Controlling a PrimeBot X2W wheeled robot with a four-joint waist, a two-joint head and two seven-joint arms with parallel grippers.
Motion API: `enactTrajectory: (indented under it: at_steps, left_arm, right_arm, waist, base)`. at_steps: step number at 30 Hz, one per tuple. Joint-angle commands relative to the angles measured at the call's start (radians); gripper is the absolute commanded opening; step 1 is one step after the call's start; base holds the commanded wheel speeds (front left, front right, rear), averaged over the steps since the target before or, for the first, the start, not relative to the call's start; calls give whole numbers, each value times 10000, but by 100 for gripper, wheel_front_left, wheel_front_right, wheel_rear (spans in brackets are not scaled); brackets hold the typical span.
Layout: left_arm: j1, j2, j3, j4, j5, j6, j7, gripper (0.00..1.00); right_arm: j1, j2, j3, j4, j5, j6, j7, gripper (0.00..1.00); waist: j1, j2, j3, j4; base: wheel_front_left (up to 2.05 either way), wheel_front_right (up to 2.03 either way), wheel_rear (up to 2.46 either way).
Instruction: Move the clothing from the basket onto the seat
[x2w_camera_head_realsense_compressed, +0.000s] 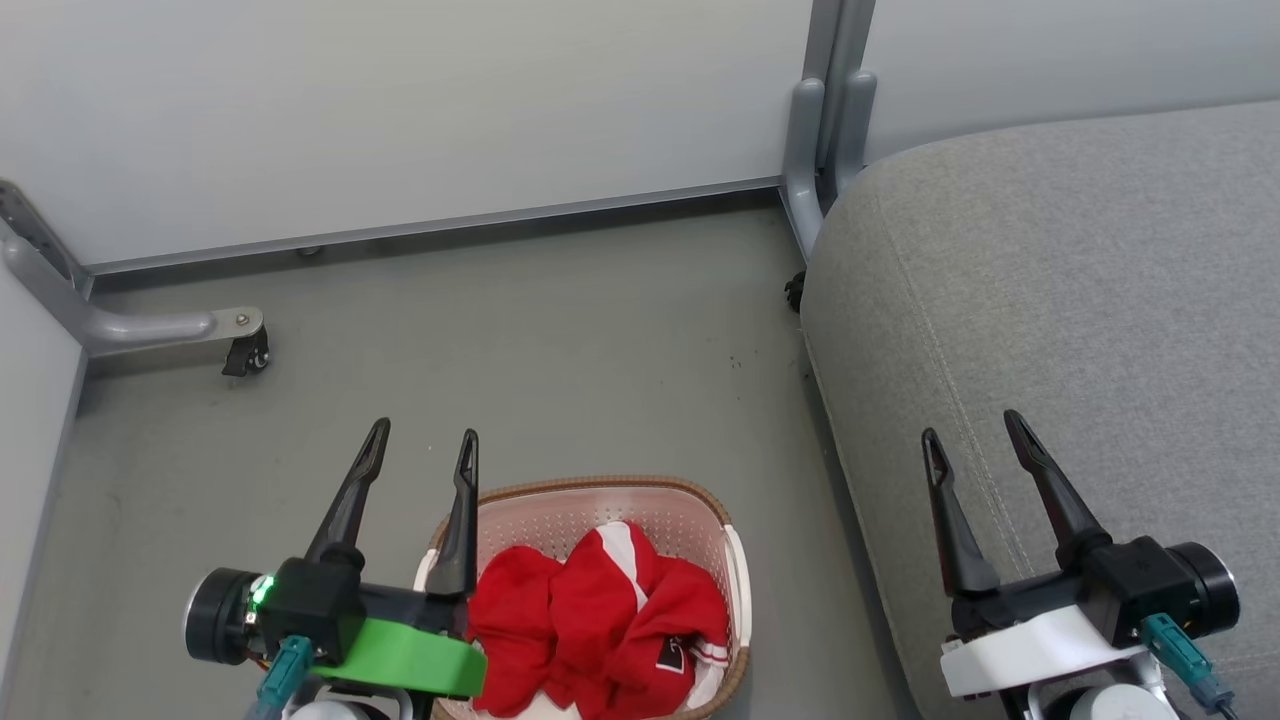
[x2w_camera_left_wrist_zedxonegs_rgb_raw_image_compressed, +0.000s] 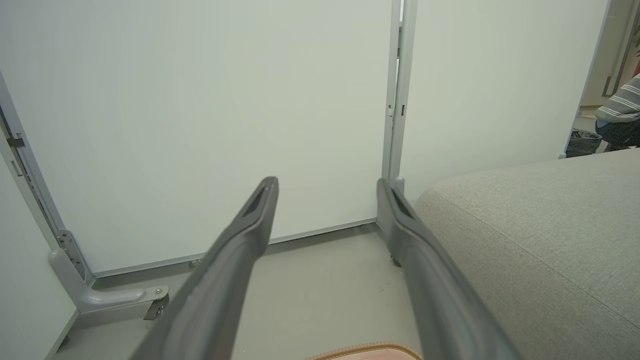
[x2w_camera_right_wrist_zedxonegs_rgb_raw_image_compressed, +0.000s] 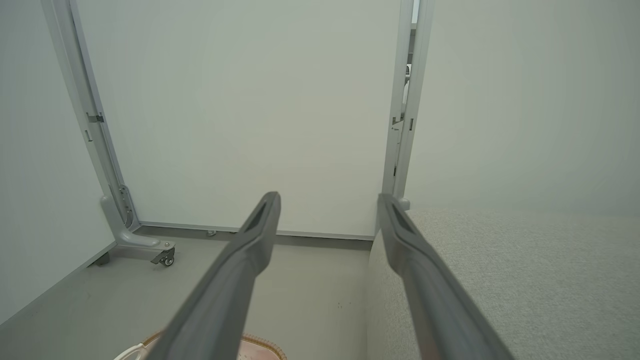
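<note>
We are at the very start: the soft, bright red, white-panelled clothing (x2w_camera_head_realsense_compressed: 600, 620) lies heaped in the small cream-white perforated plastic, brown-rimmed basket (x2w_camera_head_realsense_compressed: 590, 487), none of it yet on the large grey woven-fabric seat (x2w_camera_head_realsense_compressed: 1080, 300) just right of the basket. Our left gripper (x2w_camera_head_realsense_compressed: 425, 432) hangs over the basket's left rim, fingers spread, holding nothing. Our right gripper (x2w_camera_head_realsense_compressed: 971, 425), well right of the basket over the seat's edge, is likewise spread and empty. Next, we judge, the left gripper must tip down into the basket and pinch a high fold.
</note>
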Motion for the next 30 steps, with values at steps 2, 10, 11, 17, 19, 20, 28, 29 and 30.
enactTrajectory:
  at_steps: [2,10,11,17,19,20,28,29,30]
  left_arm:
    - [188,61,34,33,-8,46,-9,100]
    - [165,61,45,97,-15,47,-7,100]
    - [155,61,46,100,-17,49,-8,100]
    - [137,61,28,184,-88,57,-7,100]
    - [164,61,16,235,-91,55,-7,100]
    - [168,61,19,267,-98,53,-7,100]
    - [-404,58,-30,589,-55,-35,-7,100]
    - [-486,60,-55,672,-243,-60,-7,100]
    - [-578,61,-72,740,-300,-82,-7,100]
  right_arm:
    - [22,-39,-15,37,-80,1,-45,100]
    - [20,-37,25,54,-73,1,-40,100]
    - [19,-37,31,59,-72,1,-40,100]
    - [26,-37,70,73,-83,1,-40,100]
    - [8,-37,68,56,-80,1,-40,100]
    - [-9,-37,69,36,-80,1,-40,100]
    - [-497,-37,42,-130,-101,1,-40,100]
    - [-587,-38,24,-150,-95,1,-40,100]
    - [-681,-38,13,-172,-90,1,-40,100]
  waist:
    - [0,-1,-7,3]
    - [0,-1,8,-21]
    - [0,-1,11,-25]
    - [0,-1,42,-52]
    - [0,-1,92,-69]
    - [0,-1,131,-78]
    - [0,-1,1125,-183]
    - [0,-1,1300,-201]
    - [0,-1,1506,-225]
  base:
    - [0,0,0]
    - [0,0,0]
    - [0,0,0]
    - [0,0,0]
    - [0,0,0]
    - [0,0,0]
    - [0,0,0]
    - [0,0,0]
    - [0,0,0]
